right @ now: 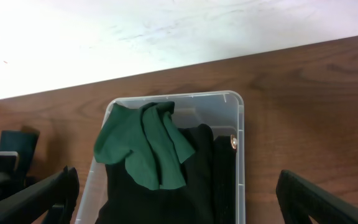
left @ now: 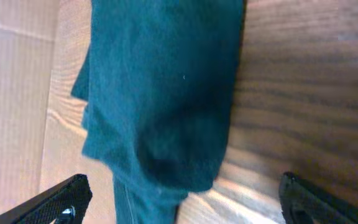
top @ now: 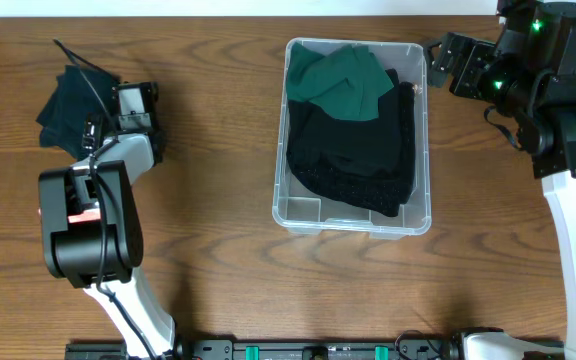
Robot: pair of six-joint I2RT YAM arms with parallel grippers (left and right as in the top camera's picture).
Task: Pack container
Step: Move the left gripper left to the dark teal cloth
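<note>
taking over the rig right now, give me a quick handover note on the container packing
Grippers: left gripper open and empty, poised over the dark green garment on the table, left of the container; right gripper open and empty, by the container's far right corner.
Done: a lighter green garment and black garments lie in the container.
Left: pick up the dark green garment and pack it.

container (top: 280,215) sitting mid-table (top: 208,200), folded garments (top: 353,140) lying piled inside it, another garment (top: 60,112) lying far left, left gripper (left: 185,196) hovering over it, right gripper (right: 179,199) hanging right of the container
</note>
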